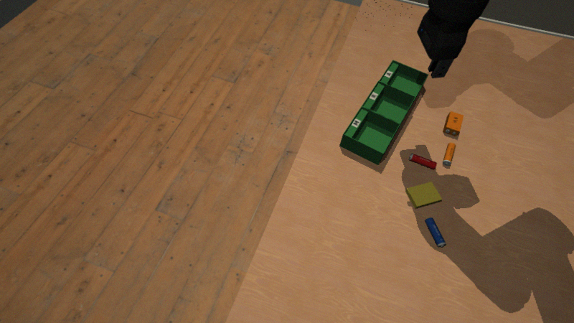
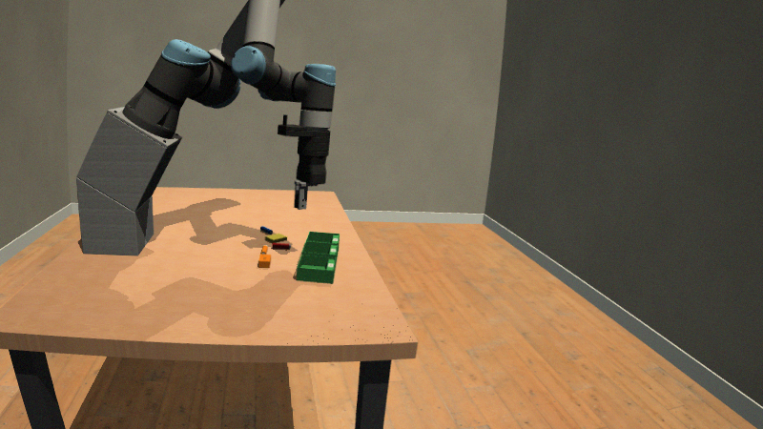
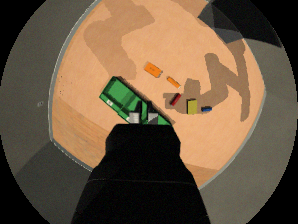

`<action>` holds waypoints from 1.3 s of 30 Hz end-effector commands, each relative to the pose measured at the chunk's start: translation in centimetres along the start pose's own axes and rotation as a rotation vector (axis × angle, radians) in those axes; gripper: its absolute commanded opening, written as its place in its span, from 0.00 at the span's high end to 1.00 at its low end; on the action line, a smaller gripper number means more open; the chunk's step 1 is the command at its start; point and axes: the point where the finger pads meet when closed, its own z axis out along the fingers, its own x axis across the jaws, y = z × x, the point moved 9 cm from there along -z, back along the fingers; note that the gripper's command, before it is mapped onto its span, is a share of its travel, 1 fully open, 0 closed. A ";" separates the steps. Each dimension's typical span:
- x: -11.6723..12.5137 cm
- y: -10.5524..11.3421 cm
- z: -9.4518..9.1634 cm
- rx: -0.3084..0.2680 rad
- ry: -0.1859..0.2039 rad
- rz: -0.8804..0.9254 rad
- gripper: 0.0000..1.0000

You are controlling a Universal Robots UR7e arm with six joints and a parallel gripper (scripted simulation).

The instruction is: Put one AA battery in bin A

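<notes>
A green bin [image 1: 383,110] with three compartments lies on the table; the one marked A [image 1: 405,81] is at its far end. Beside it lie a red cylinder battery [image 1: 422,161], an orange cylinder battery [image 1: 449,153] and, further off, a blue cylinder battery [image 1: 435,232]. My gripper [image 1: 440,72] hangs high above the table next to the bin's A end, fingers close together with nothing between them. It also shows in the side view [image 2: 299,201] well above the bin [image 2: 318,256]. In the wrist view the fingertips sit over the bin's edge [image 3: 127,99].
An orange block battery [image 1: 453,123] and a flat yellow-green pack [image 1: 423,194] lie among the cylinders. The table's edge runs just left of the bin. The robot base [image 2: 119,197] stands at the table's far left.
</notes>
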 end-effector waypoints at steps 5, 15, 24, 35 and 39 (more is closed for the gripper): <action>-6.4 0.4 4.9 -0.004 -0.004 -0.250 0.69; -9.2 0.5 6.9 0.001 -0.009 -0.477 0.69; -9.2 0.5 6.9 0.003 -0.011 -0.679 0.69; -9.2 0.5 6.9 0.008 -0.016 -0.943 0.69; -9.1 0.5 6.9 0.011 -0.017 -1.037 0.69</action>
